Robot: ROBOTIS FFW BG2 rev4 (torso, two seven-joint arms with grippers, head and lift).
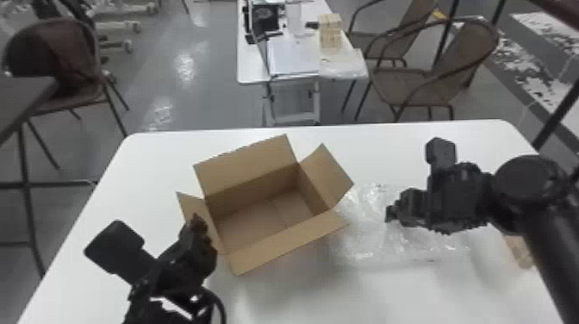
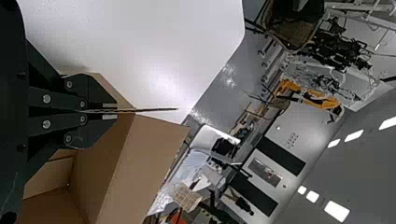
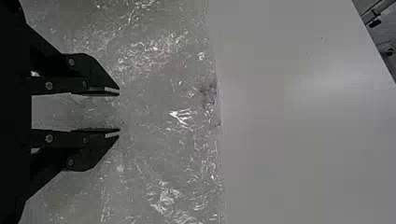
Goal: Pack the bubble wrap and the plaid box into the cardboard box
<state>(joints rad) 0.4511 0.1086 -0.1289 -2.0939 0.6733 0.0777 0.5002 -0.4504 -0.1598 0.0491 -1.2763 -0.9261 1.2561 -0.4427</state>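
Observation:
The cardboard box (image 1: 263, 215) stands open on the white table, flaps spread outward. My left gripper (image 1: 200, 224) is at its left flap; in the left wrist view the left gripper (image 2: 112, 111) is shut on that cardboard flap (image 2: 156, 109), seen edge-on. Clear bubble wrap (image 1: 370, 241) lies flat to the right of the box. Over its right part is my right gripper (image 1: 391, 214). In the right wrist view the right gripper (image 3: 119, 112) stands open above the bubble wrap (image 3: 173, 154), its fingers apart. A light brown piece, perhaps the plaid box (image 1: 519, 250), is partly hidden behind the right arm.
The white table (image 1: 159, 159) has its far edge beyond the box. Behind it stand a second table (image 1: 250, 71) with a beige checked block (image 1: 330, 32) and papers, and chairs (image 1: 409, 82) at the right. The right forearm crosses the table's right side.

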